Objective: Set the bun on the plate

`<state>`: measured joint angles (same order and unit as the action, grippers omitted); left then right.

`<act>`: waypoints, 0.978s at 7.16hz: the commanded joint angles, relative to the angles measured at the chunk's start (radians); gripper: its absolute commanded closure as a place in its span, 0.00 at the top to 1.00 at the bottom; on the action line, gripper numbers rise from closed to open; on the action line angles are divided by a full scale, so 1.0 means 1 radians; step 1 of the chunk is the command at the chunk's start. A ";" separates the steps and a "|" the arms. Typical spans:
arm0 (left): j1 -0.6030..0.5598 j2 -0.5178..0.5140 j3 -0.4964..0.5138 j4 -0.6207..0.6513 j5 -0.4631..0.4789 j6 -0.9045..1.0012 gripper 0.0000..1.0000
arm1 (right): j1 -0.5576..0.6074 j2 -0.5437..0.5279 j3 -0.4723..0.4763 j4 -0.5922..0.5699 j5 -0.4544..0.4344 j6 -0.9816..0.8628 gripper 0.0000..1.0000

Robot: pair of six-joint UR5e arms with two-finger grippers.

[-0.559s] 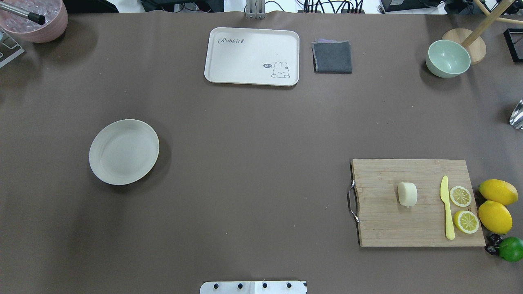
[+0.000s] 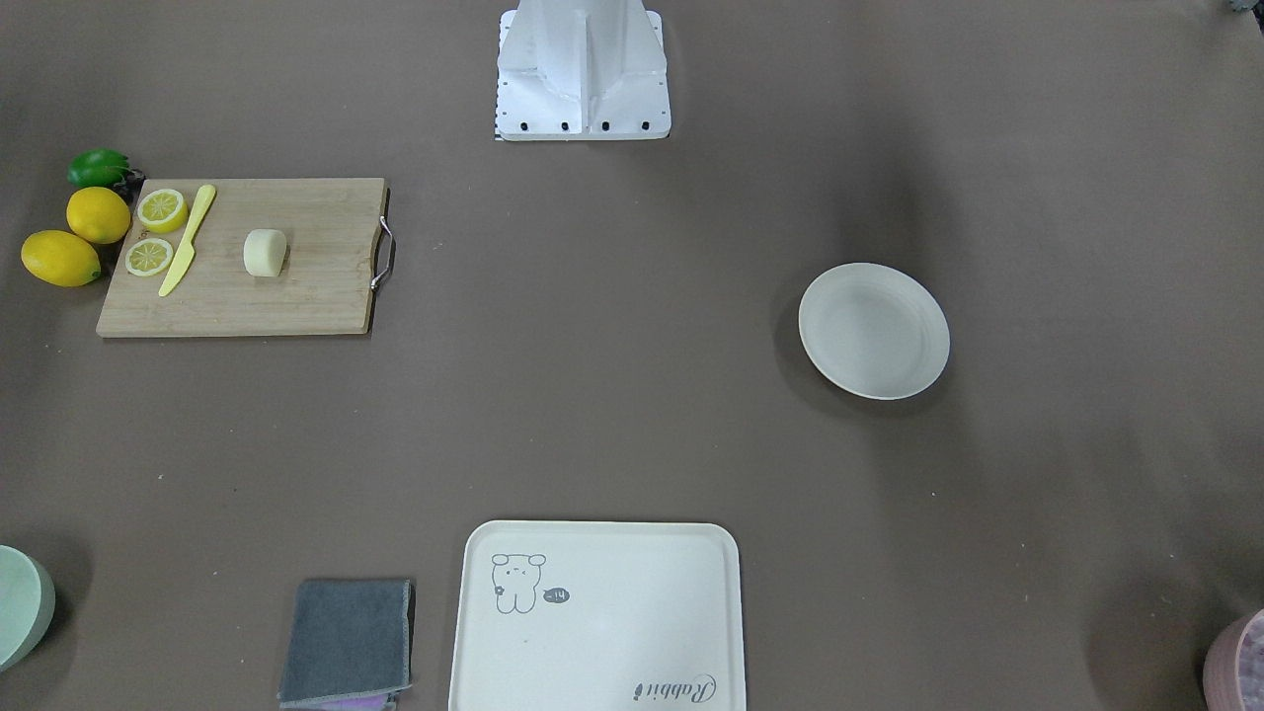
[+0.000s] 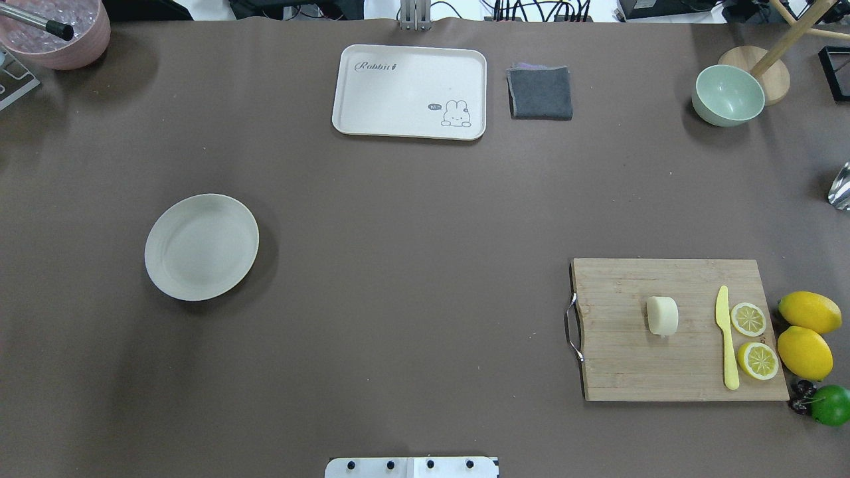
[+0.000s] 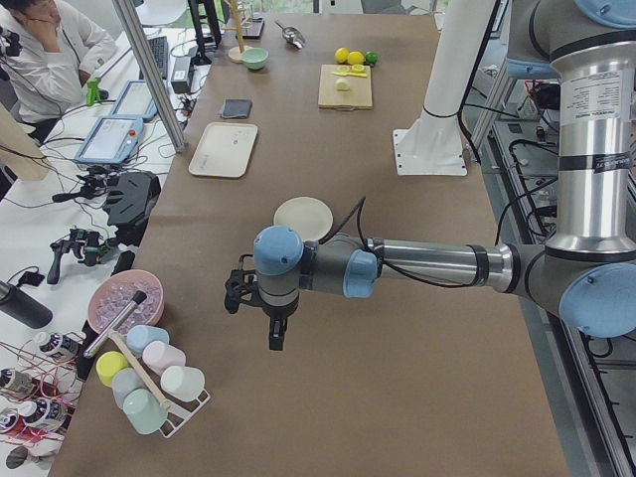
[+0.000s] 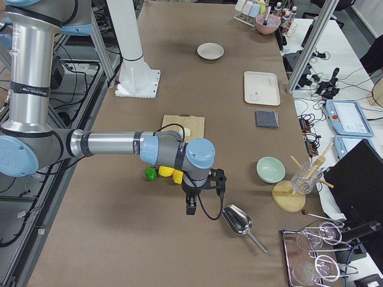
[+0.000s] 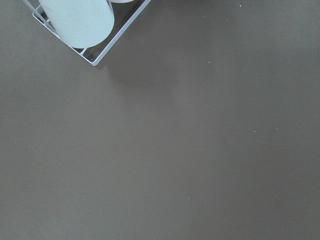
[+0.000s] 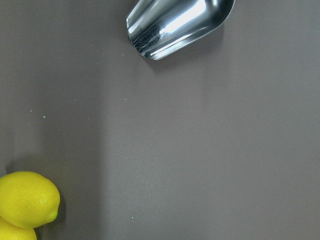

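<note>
Counts: 1 small pale cream smooth bun (image 3: 662, 315) lay on 1 wooden cutting board w/ metal handle (image 3: 624, 372), right side of the table, near the robot. 1 round off-white shallow plate (image 3: 201, 246) sat on the left side, well apart from the bun; bun not yet on it. Also on the board: 1 yellow plastic knife (image 3: 727, 338) & 2 lemon halves (image 3: 748, 319). Just right of the board: 2 whole yellow lemons (image 3: 809, 312), 1 green lime (image 3: 831, 404). Far side: 1 cream rectangular tray w/ rabbit drawing (image 3: 398, 93), 1 folded grey cloth (image 3: 540, 93), 1 pale green bowl (image 3: 728, 95), 1 pink bowl (image 3: 63, 33) at far left.

Views: overhead & front cams showed no arms, only the white base mount (image 3: 412, 467). Only the side cams showed both arms. The left gripper (image 4: 277, 336) hung over the table's left end by a wire rack of pastel cups (image 4: 149, 383). The right gripper (image 5: 191, 206) hung over the right end beside 1 shiny metal scoop (image 5: 239, 221). Jaws of both: couldn't tell from side cams. L wrist cam caught just the rack's corner; R wrist cam the scoop & lemons. 1 person (image 4: 60, 60) sat left of the table.
</note>
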<state>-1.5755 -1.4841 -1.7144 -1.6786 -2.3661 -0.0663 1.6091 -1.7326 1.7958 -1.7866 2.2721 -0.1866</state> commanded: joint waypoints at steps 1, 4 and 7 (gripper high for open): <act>0.034 -0.021 -0.002 0.002 0.080 -0.012 0.98 | 0.000 0.004 0.010 0.001 -0.002 -0.004 1.00; 0.034 -0.044 -0.013 -0.030 0.084 -0.007 0.98 | 0.000 0.007 0.054 0.001 -0.003 0.003 1.00; 0.034 -0.068 -0.054 -0.030 0.084 -0.009 0.98 | 0.000 0.022 0.093 0.155 -0.013 0.009 1.00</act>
<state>-1.5417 -1.5394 -1.7624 -1.7084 -2.2825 -0.0748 1.6096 -1.7161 1.8890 -1.7244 2.2642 -0.1788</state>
